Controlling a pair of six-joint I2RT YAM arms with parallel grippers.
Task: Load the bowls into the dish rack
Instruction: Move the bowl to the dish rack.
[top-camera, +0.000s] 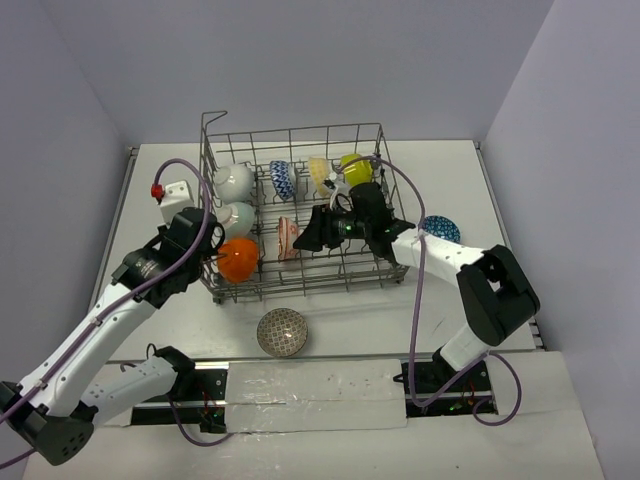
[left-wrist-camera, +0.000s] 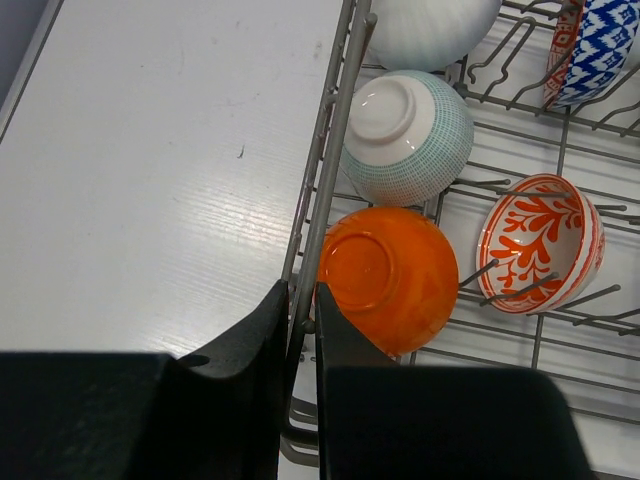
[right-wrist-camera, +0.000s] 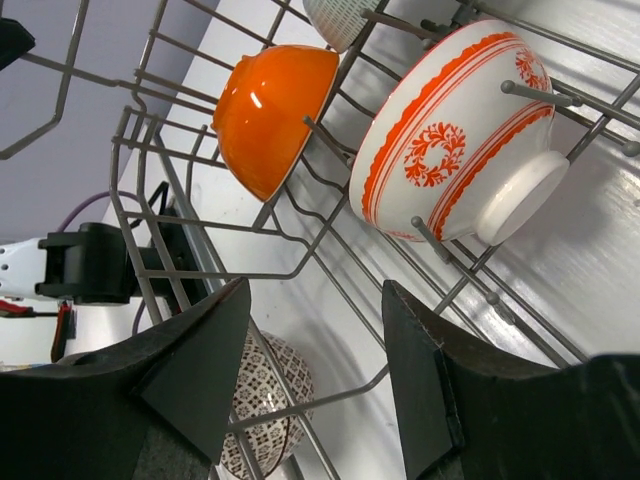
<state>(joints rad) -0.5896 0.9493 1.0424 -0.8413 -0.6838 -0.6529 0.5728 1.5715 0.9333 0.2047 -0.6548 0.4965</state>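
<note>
- Overhead view looks down from behind me, far off, toward 12 o'clock.
- Both my wrist views sit close, sharing the orange bowl (left-wrist-camera: 390, 275).

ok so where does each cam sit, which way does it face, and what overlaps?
Top external: above and behind the bases, looking down; both arms, dish rack, grey patterned bowl outside it.
Left wrist: looks down the rack's left wall; left gripper closed around its wire.
Right wrist: low inside the rack, facing left; right gripper open.
Shared: both wrist views show the orange bowl and red-white bowl.
</note>
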